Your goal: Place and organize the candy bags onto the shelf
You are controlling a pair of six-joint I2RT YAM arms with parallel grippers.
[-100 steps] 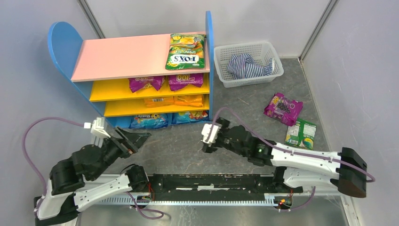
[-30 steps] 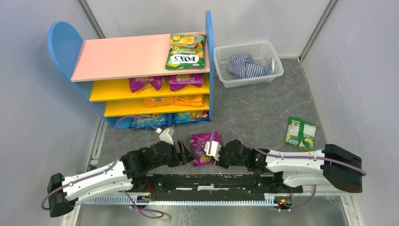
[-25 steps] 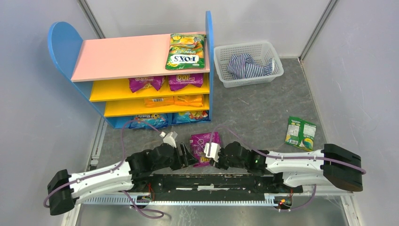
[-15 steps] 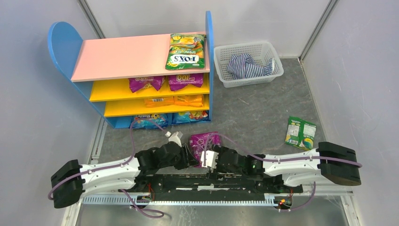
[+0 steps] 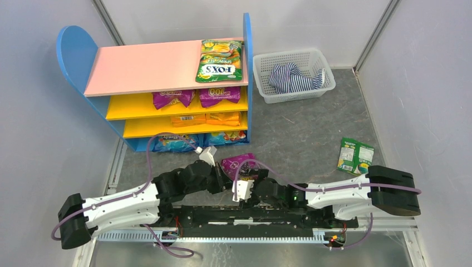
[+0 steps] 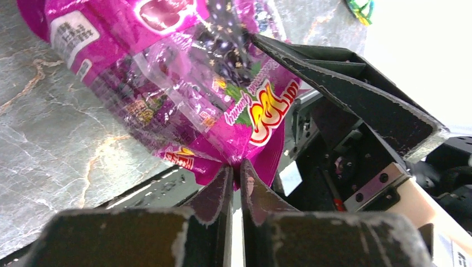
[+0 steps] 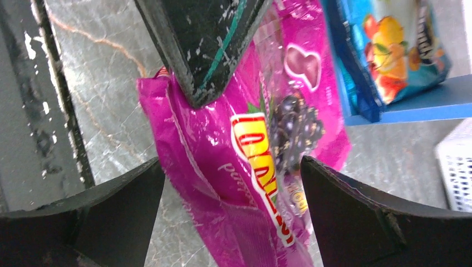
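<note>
The left jaws were clenched on the bottom seam of a glossy purple grape-printed pouch point(image 6: 183, 83). This pouch was held just in front of the lowest tier of the large tiered shelf point(image 5: 150, 67), which was built with a pink top board, yellow-orange lower boards and blue side panels. The right jaws were spread wide and released. In the right wrist view the same pouch was framed between them, and no contact with it could be made out. Whether the pouch's far end rested on the grey marbled tabletop point(image 5: 300, 133) could not be told.

On the shelf's top board, at its right end, a green-yellow "FOX'S" pouch point(image 5: 220, 60) was laid flat. Two further purple pouches point(image 5: 173, 98) were set side by side on the upper yellow board. Orange pouches point(image 5: 206, 119) were set on the board below, and blue fruit-printed pouches point(image 5: 176, 143) on the lowest tier. A green plastic pouch point(image 5: 355, 156) was seen lying on the tabletop well to the right of the shelf. Just beside the shelf's right side panel a white plastic mesh basket point(image 5: 261, 75) was stood, with a blue-white striped cloth point(image 5: 295, 77) bundled inside it.
</note>
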